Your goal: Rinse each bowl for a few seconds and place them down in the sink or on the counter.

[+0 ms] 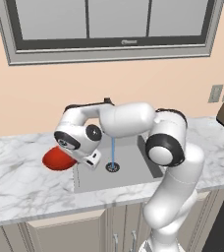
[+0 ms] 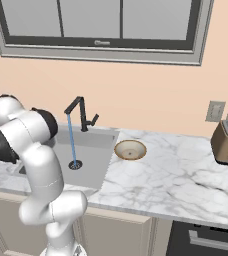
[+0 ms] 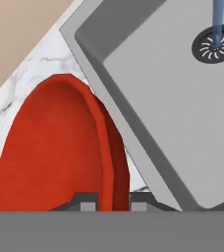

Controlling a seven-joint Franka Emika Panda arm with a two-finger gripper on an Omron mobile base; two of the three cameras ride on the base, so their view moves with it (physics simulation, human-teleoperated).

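arm (image 1: 133,120) folded left, jaws nearly closed

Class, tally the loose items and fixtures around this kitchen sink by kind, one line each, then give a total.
Bowls: 2, glossy red bowl, beige bowl with brownish rim
Slim black faucets: 1
Round metal drains: 1
Brown toasters: 1
Total: 5

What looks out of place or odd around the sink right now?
The red bowl is tilted on edge over the counter beside the sink, its rim pinched in the end effector. The water stream falls straight to the drain.
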